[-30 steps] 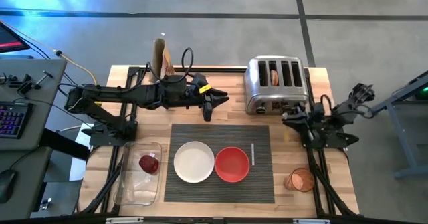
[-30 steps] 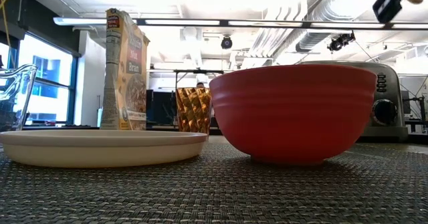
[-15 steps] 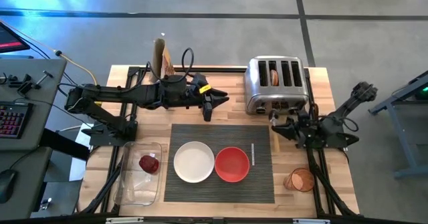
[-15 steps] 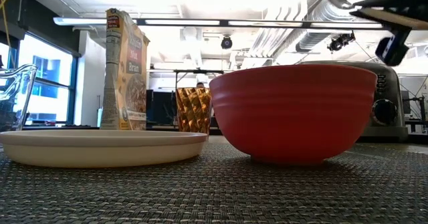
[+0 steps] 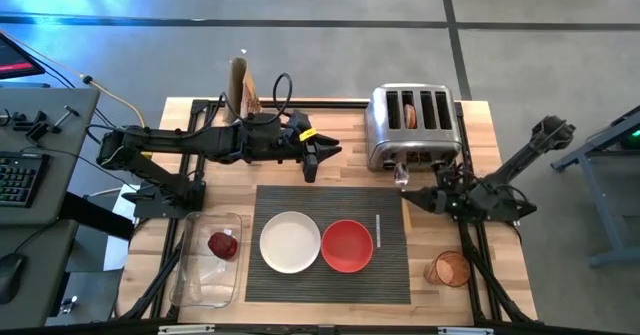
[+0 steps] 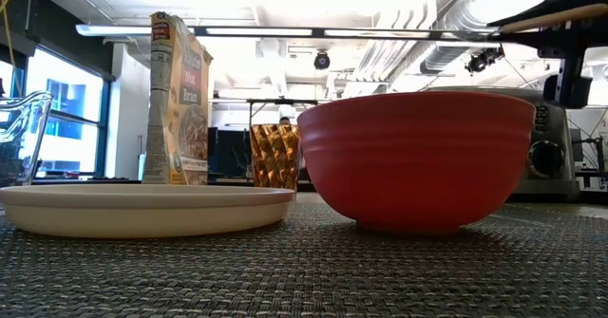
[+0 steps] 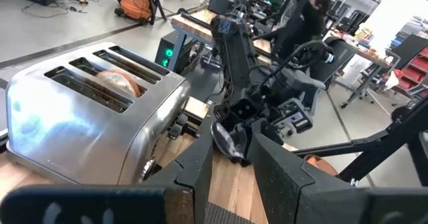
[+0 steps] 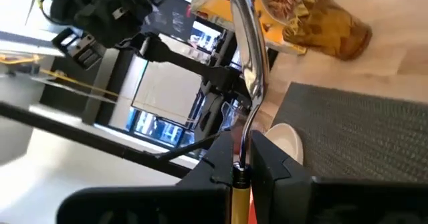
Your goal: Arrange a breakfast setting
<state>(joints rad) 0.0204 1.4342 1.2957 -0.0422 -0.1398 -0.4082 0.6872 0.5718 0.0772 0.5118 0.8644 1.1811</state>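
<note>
Two arms over the table. Right gripper (image 5: 425, 197) is clenched on the spoon (image 5: 404, 174) by its wooden handle, the metal bowl end lifted clear just in front of the toaster (image 5: 413, 125), over the mat's (image 5: 390, 265) far right corner. Left gripper (image 5: 311, 167) hangs by the mat's far edge, fingers (image 7: 194, 170) parted, grasping nothing. White plate (image 5: 290, 241) and red bowl (image 5: 347, 245) sit side by side, touching, mid-mat. Dark red fruit (image 5: 223, 244) lies in the clear tray (image 5: 200, 285) at the table's near left corner. Bagel half (image 5: 410, 113) stands in a toaster slot.
</note>
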